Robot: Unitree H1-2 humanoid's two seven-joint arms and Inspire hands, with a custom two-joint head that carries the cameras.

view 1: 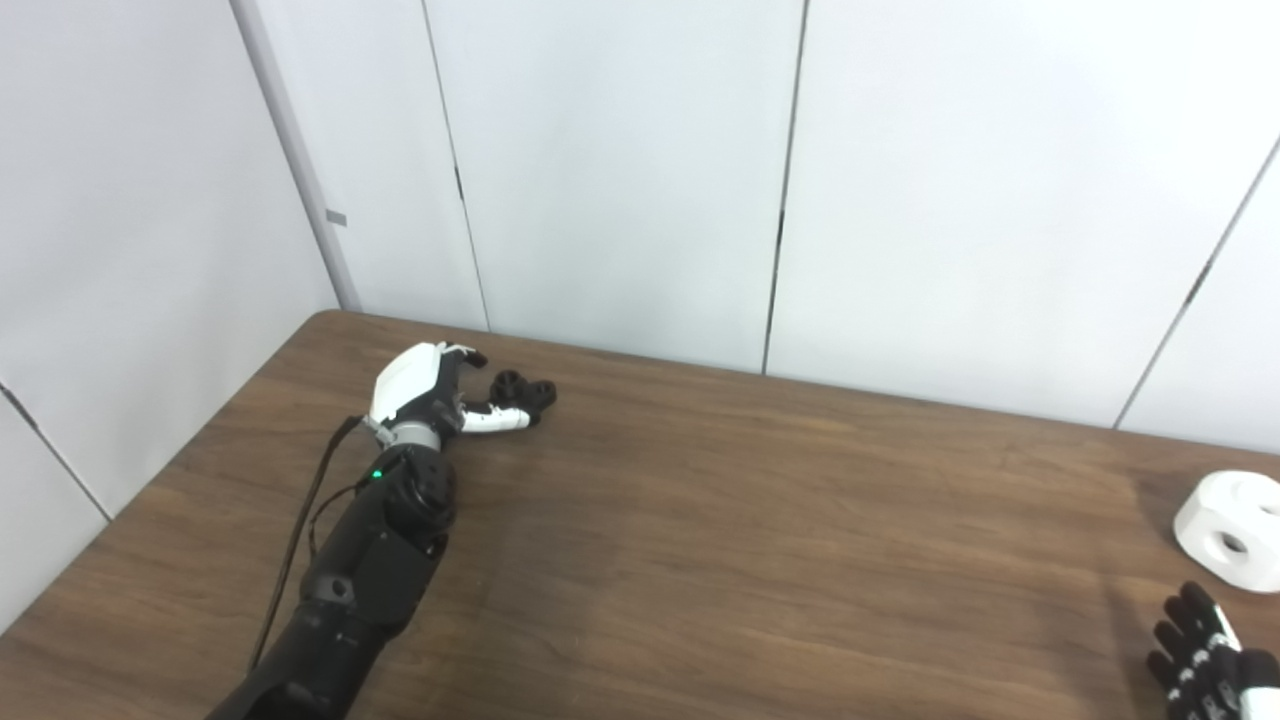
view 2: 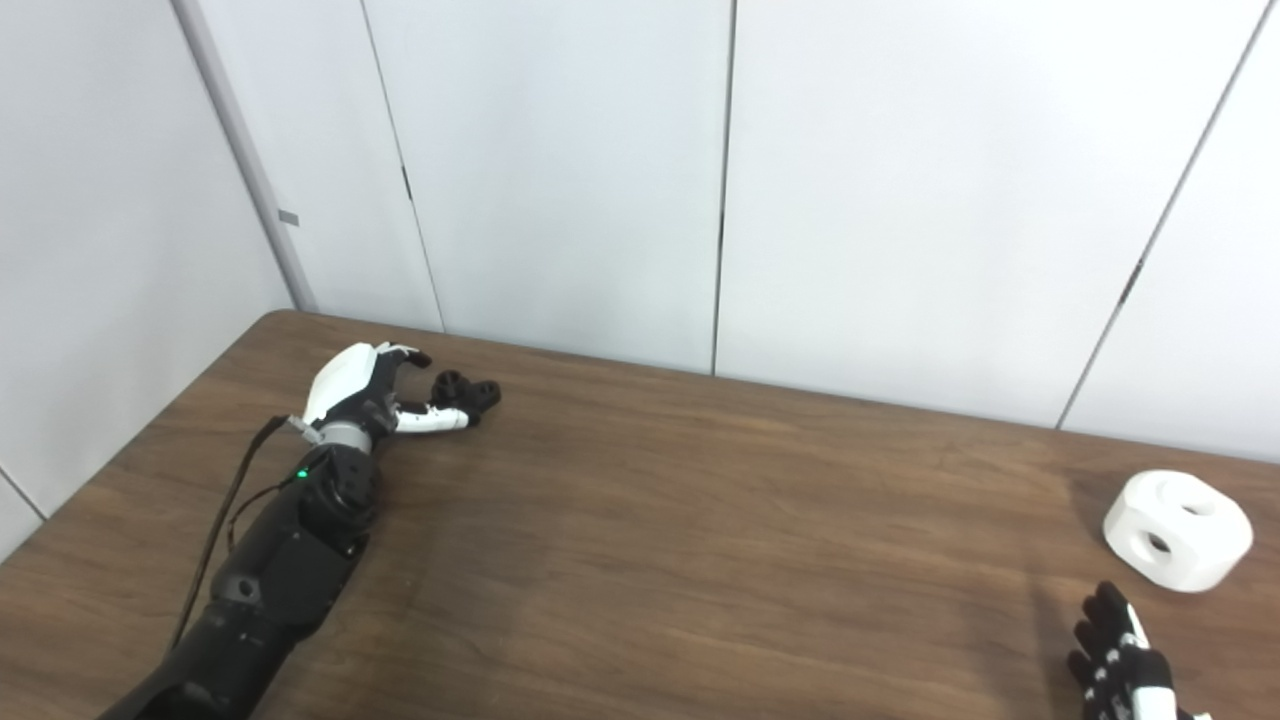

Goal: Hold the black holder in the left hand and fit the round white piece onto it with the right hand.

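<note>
The black holder lies on the table near its far left corner. My left hand rests beside it, fingers apart. The thumb reaches along the holder's near side and the fingertips curl just behind it, but neither is closed on it. The round white piece, a chunky block with round holes, sits on the table at the far right. My right hand pokes in at the bottom right corner. Its fingers are spread, it holds nothing, and it is a short way in front of the white piece.
The brown wooden table runs up to white wall panels at the back and left. A black cable trails along my left forearm.
</note>
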